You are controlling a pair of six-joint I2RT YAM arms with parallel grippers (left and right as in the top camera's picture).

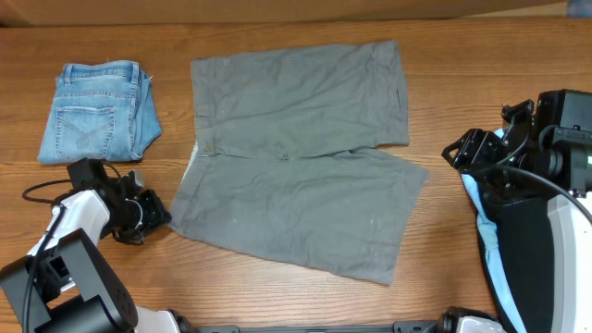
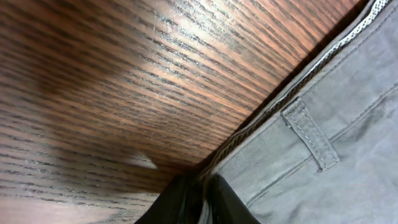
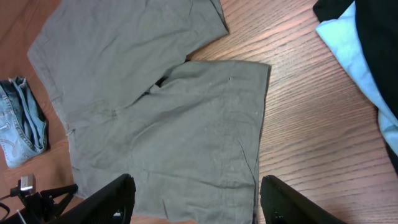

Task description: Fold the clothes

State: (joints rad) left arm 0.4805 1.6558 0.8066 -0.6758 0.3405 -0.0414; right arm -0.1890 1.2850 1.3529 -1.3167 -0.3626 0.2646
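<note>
Crouching low over the table [image 1: 277, 294], the left gripper [image 1: 153, 215] has its dark fingers [image 2: 231, 208] nearly together at the waistband edge of the grey-khaki shorts [image 1: 296, 157]; whether they pinch the cloth cannot be told; a belt loop [image 2: 311, 134] lies just beyond them; the shorts spread flat and lightly creased toward the right gripper [image 3: 196, 202], which hangs wide open and empty above one leg; folded denim shorts [image 1: 97, 111] lie near the left gripper.

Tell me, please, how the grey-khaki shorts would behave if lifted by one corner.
Probably floppy: the grey-khaki shorts lie flat with soft wrinkles, so they should drape. The smooth wooden table would likely let them slide.
</note>
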